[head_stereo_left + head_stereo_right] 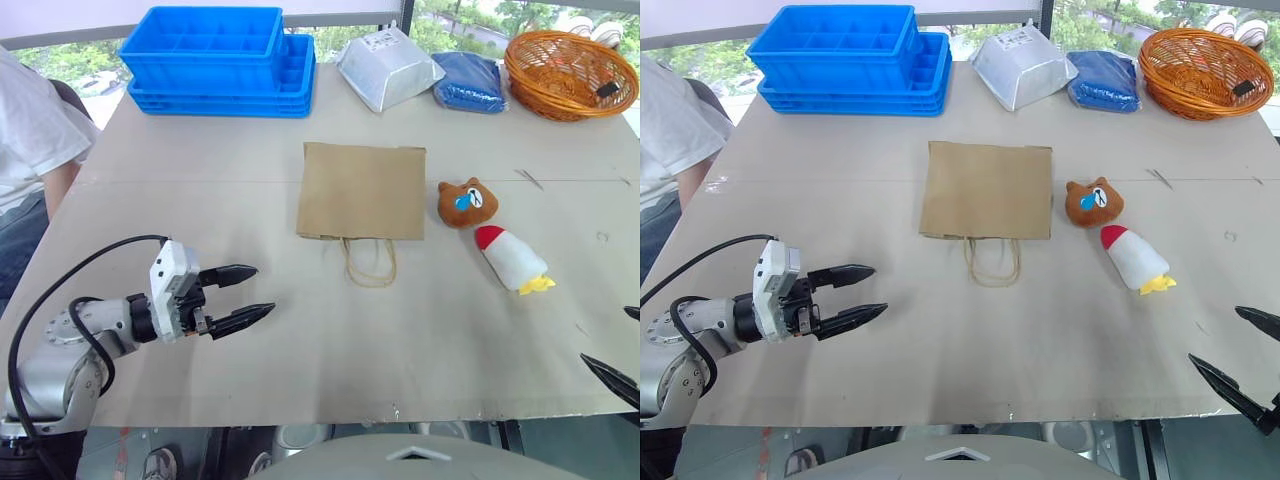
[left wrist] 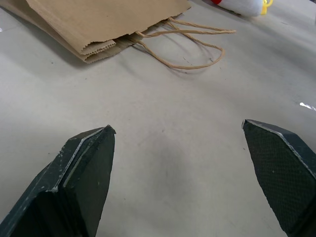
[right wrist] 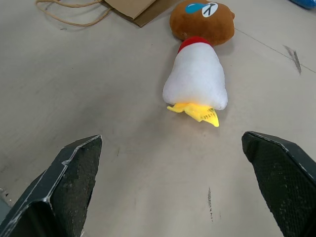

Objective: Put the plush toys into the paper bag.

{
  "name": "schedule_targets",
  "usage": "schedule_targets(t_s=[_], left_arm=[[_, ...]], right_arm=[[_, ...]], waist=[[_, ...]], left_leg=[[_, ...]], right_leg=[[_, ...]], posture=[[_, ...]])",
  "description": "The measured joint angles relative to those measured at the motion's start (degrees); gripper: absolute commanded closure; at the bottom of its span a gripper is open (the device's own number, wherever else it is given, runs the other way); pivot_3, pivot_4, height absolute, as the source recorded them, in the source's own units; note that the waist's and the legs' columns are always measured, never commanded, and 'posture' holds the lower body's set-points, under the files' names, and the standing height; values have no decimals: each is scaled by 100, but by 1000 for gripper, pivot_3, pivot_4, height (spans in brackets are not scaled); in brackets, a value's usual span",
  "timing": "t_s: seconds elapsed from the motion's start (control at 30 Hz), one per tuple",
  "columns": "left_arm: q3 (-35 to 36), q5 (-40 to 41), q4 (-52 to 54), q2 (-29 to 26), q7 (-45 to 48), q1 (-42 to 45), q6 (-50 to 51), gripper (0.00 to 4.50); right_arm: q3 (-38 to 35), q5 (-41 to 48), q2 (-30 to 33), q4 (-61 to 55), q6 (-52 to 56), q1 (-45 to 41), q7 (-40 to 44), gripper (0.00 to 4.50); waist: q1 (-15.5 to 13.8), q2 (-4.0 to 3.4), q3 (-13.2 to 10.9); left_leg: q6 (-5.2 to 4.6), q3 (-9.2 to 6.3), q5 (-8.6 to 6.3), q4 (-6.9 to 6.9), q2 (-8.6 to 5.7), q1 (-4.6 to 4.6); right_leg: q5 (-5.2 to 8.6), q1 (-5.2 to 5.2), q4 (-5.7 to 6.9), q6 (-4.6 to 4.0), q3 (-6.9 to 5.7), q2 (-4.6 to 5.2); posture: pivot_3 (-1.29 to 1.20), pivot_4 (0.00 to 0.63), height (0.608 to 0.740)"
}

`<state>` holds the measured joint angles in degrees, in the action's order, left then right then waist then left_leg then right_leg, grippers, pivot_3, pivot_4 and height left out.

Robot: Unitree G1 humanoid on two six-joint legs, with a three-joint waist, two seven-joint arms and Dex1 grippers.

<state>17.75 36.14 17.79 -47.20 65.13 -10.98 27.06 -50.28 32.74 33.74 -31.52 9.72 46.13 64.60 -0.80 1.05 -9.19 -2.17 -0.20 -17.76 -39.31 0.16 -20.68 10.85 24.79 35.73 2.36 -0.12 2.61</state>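
Grey tabletop (image 1: 250, 370) fills most of the picture. Near its middle lies the paper bag (image 1: 361, 190), flat, with its thin loop handles (image 1: 369, 262) pointing to the bottom of the frame. Just right of the bag sits the brown bear head (image 1: 467, 202) with a blue mark on its face. Touching the bear, a bit lower and to the right, lies the white toy (image 1: 510, 257), red tip by the bear and yellow end pointing away. Both toys are outside the bag.

Low on the left, the left hand (image 1: 243, 295) is wide open and holds nothing. At the lower right edge, the right hand (image 1: 1240, 352) is wide open and empty too.

Along the top are blue trays (image 1: 220, 60), a silver pouch (image 1: 388, 68), a blue packet (image 1: 469, 82) and an orange basket (image 1: 570, 73). A person's white sleeve (image 1: 30, 130) shows at the left edge.
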Motion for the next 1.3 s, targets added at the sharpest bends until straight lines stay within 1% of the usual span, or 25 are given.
schedule_targets(t_s=[0.07,0.13,0.2,0.37,0.47,0.5,0.57,0.6,0.63,0.67,0.73,0.77,0.8,0.83,0.87,0.9,0.93,0.97,1.0,1.13,1.17,1.27,1.3], left_arm=[[-6,0,0,1,-8,25,5,27],[-157,2,39,14,-90,513,22,27],[-303,-20,159,12,-119,816,-7,27],[-789,-445,192,-3,-16,1322,-454,27],[-1206,-810,138,-64,172,1702,-838,27],[-1451,-1031,54,-61,245,1970,-1028,27],[-2151,-1626,-319,24,534,2826,-1557,27],[-2342,-1775,-415,68,615,3033,-1739,27],[-2567,-1950,-639,218,720,3315,-1979,2],[-2778,-2128,-889,374,761,3532,-2187,0],[-3006,-2328,-1182,531,798,3728,-2427,0],[-3145,-2469,-1419,633,845,3869,-2593,0],[-3215,-2541,-1547,662,869,3936,-2695,0],[-3260,-2614,-1727,683,926,4011,-2852,0],[-3262,-2675,-1841,686,969,4045,-2950,0],[-3337,-2734,-2056,702,1080,4131,-3179,0],[-3375,-2760,-2136,711,1117,4172,-3259,0],[-3405,-2774,-2236,741,1167,4212,-3356,0],[-3430,-2815,-2422,836,1234,4303,-3471,0],[-3625,-2989,-2829,1097,1292,4610,-3831,0],[-3676,-3080,-3015,1246,1274,4710,-4001,0],[-3833,-3267,-3317,1535,1187,4866,-4239,782],[-3902,-3343,-3407,1598,1188,4907,-4352,1216]], right_arm=[[15,0,-3,5,-10,-29,-11,0],[338,35,-92,-5,-49,-389,-152,0],[551,108,-146,-104,-67,-554,-261,0],[857,125,-261,-603,-163,-627,-529,0],[1137,-45,-229,-1031,-161,-500,-632,0],[1268,-163,-214,-1164,-145,-486,-715,0],[1677,-288,-157,-1537,12,-594,-993,0],[1814,-287,-128,-1682,57,-620,-1043,0],[1965,-284,-114,-1839,142,-613,-1141,246],[2111,-254,-99,-1954,245,-610,-1228,526],[2250,-224,-79,-2053,368,-594,-1327,1212],[2337,-213,-63,-2144,462,-572,-1406,1723],[2384,-207,-28,-2217,523,-573,-1462,2130],[2443,-202,-8,-2313,599,-583,-1561,2756],[2477,-195,3,-2392,638,-600,-1630,3165],[2479,-191,1,-2463,693,-565,-1728,3533],[2482,-192,0,-2494,719,-545,-1767,3794],[2485,-196,-6,-2534,734,-500,-1803,4206],[2507,-215,-40,-2595,741,-423,-1871,4450],[2591,-255,-113,-2617,740,-392,-2018,4450],[2618,-279,-120,-2616,737,-380,-2054,4450],[2712,-336,-132,-2617,729,-381,-2129,4500],[2719,-361,-144,-2618,726,-388,-2160,4500]], waist=[[1,0,0],[-2,13,0],[-1,0,3],[1,-6,4],[-2,-8,4],[-20,-6,4],[-48,-4,4],[-33,-4,4],[-20,-5,6],[-3,-1,6],[18,1,5],[23,2,5],[27,2,5],[25,2,5],[25,2,5],[3,2,5],[-4,3,5],[-12,3,5],[-23,4,5],[-10,9,6],[-8,9,6],[-3,10,6],[4,10,6]], left_leg=[[0,0,0,0,0,1],[0,-3,0,-4,0,0],[0,3,0,-4,-2,2],[-3,-1,-2,1,-4,-1],[-4,0,-2,0,-4,-1],[-4,-3,-2,-2,-7,-2],[-4,0,-1,-8,-15,-3],[-5,4,-1,-8,-16,-2],[-7,6,-3,-7,-17,3],[-8,5,-4,-7,-18,1],[-11,7,-5,-7,-17,1],[-12,6,-6,-7,-15,1],[-13,6,-6,-7,-12,0],[-13,5,-6,-7,-9,0],[-13,4,-6,-7,-8,0],[-13,2,-6,-7,-6,-1],[-13,1,-6,-7,-6,-2],[-13,1,-6,-8,-7,-2],[-13,1,-6,-8,-8,-4],[-16,5,-8,-13,-10,-5],[-16,6,-8,-13,-11,-4],[-16,4,-8,-13,-11,-4],[-16,6,-8,-13,-11,-3]], right_leg=[[0,0,0,0,0,0],[0,-2,0,0,-3,-3],[0,-2,0,0,2,-1],[-13,0,2,-23,1,-5],[-12,0,2,-23,1,-6],[-10,-2,2,-19,0,-5],[-2,-5,2,-5,3,-5],[-2,-5,2,-5,9,-5],[-13,-8,5,-23,14,-5],[-13,-7,4,-23,13,-6],[-13,-6,4,-22,15,-11],[-13,-5,4,-23,17,-16],[-13,-3,4,-23,18,-19],[-13,-3,4,-23,18,-23],[-13,-3,4,-23,18,-24],[-12,-2,5,-23,17,-25],[-12,-3,4,-22,16,-26],[-11,-3,4,-22,16,-25],[-11,-3,4,-21,16,-25],[-12,-4,1,-21,22,-24],[-12,-4,2,-21,23,-25],[-12,-4,4,-21,22,-26],[-13,-4,4,-21,24,-28]], posture=[[0,150,740],[0,150,740],[0,150,740],[0,150,740],[0,150,740],[0,150,740],[0,150,740],[0,150,740],[0,150,740],[0,150,740],[0,150,740],[0,150,740],[0,150,740],[0,150,740],[0,150,740],[0,150,740],[0,150,740],[0,150,740],[0,150,740],[0,150,740],[0,150,740],[0,150,740],[0,150,740]])
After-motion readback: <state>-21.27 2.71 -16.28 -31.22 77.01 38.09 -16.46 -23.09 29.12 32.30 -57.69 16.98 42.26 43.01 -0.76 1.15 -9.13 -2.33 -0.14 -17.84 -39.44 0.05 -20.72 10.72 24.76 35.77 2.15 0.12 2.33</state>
